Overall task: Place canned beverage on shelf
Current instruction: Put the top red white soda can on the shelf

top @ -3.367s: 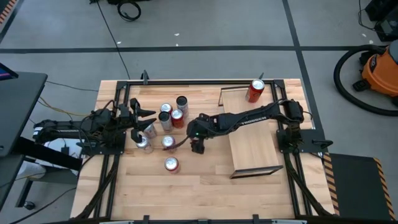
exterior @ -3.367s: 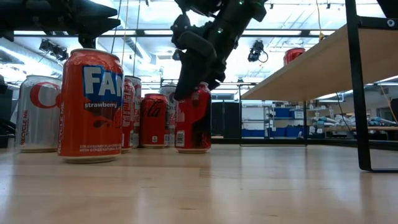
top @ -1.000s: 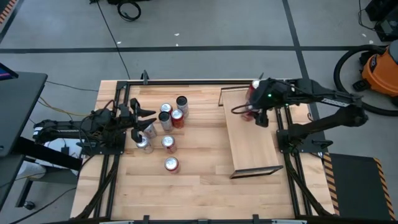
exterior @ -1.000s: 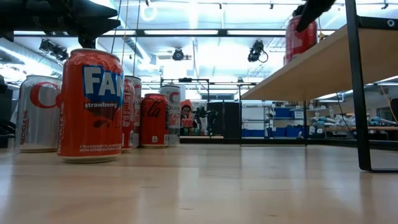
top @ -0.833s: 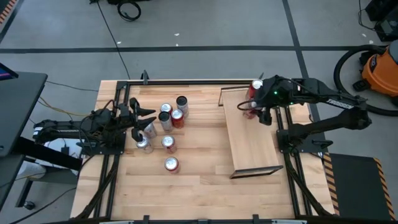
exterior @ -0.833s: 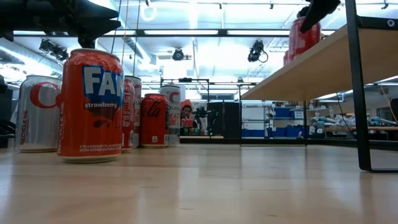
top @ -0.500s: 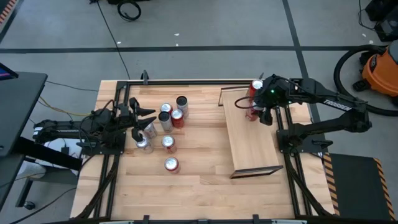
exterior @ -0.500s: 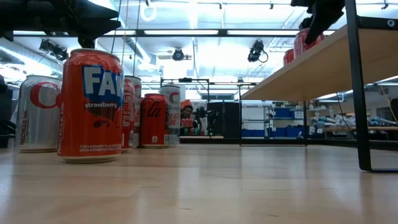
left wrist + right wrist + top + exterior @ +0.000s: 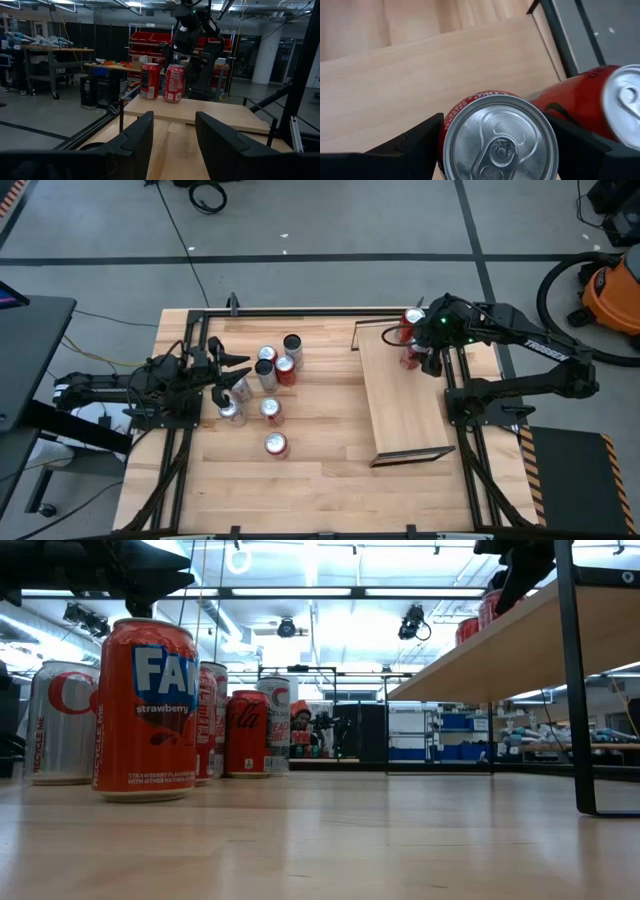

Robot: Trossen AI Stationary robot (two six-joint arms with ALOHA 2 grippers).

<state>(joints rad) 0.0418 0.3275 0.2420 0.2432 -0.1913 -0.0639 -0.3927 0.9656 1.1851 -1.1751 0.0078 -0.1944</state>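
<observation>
From the high view, the right end effector point(image 9: 417, 352) sits over the far end of the shelf point(image 9: 405, 405), its fingers on either side of a red can point(image 9: 409, 357). Another red can point(image 9: 410, 320) already stands at the shelf's far edge, just beyond the held one. Eight more cans point(image 9: 270, 380) wait in a loose cluster on the surface point(image 9: 330, 480), toward its left edge. The left end effector point(image 9: 232, 370) waits at the left edge beside that cluster, fingers spread around nothing.

In the low view, the shelf board point(image 9: 500, 645) is raised above the surface on a dark frame. The right arm's dark tip hides most of the held can; whether the can's base touches the board cannot be told here. The Fanta can point(image 9: 145, 710) stands nearest the camera, with the others behind it.

The left wrist view shows two red cans upright and side by side on the shelf's far end, the right arm point(image 9: 192, 30) directly above the nearer one point(image 9: 174, 83).

The right wrist view shows the dark fingers point(image 9: 417, 137) pinching the can's silver top point(image 9: 497, 137), the second can just beside it.

By these pictures, one can is placed and a second seems to be set down but not yet let go. Release and retreat remain, then eight cans, if all are meant to go up.
</observation>
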